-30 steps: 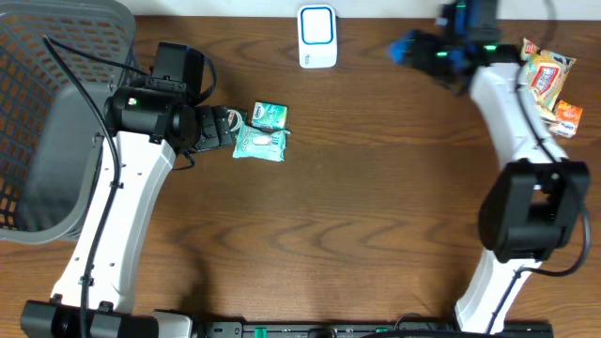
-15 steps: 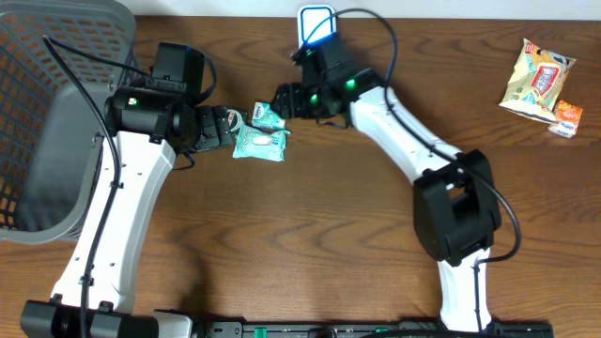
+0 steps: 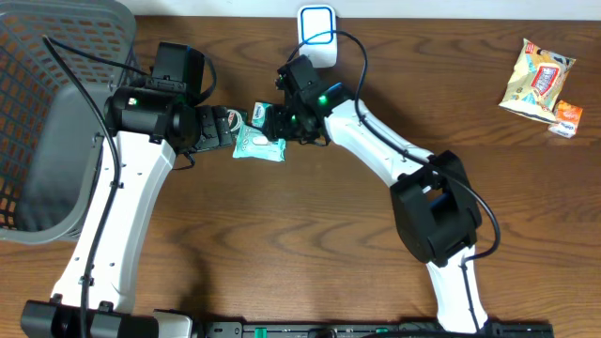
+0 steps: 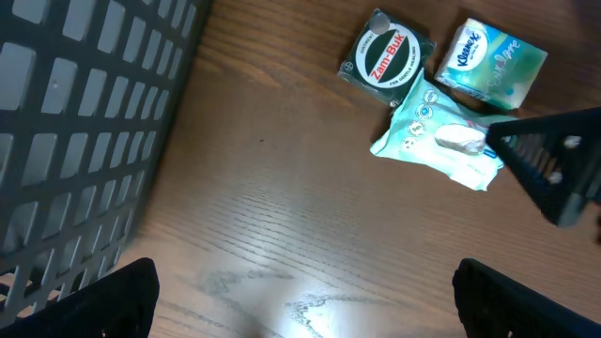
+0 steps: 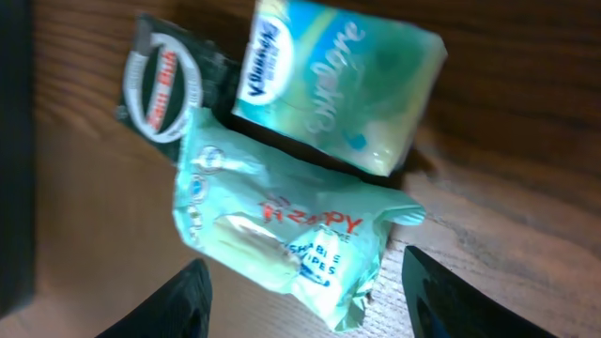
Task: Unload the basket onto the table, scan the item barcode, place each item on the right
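Observation:
Three items lie together left of centre: a pale green wipes pack (image 3: 258,146) (image 5: 282,239) (image 4: 437,136), a Kleenex tissue pack (image 3: 269,115) (image 5: 338,84) (image 4: 493,61) and a dark Zam-Buk tin (image 5: 164,89) (image 4: 385,54). My right gripper (image 3: 282,125) (image 5: 315,310) hangs open right over the wipes pack, a finger on either side of its near end, touching nothing. The left gripper (image 3: 216,130) (image 4: 300,314) stands wide open over bare wood, just left of the items. No barcode shows on any item.
A white device with a blue-rimmed face (image 3: 317,36) stands at the table's back edge. A grey mesh basket (image 3: 56,122) fills the far left. A snack bag (image 3: 537,80) and a small orange box (image 3: 567,119) lie at the back right.
The right arm has swung from the back right corner across to the three items, and its jaws have narrowed. The left arm and the items have not moved.

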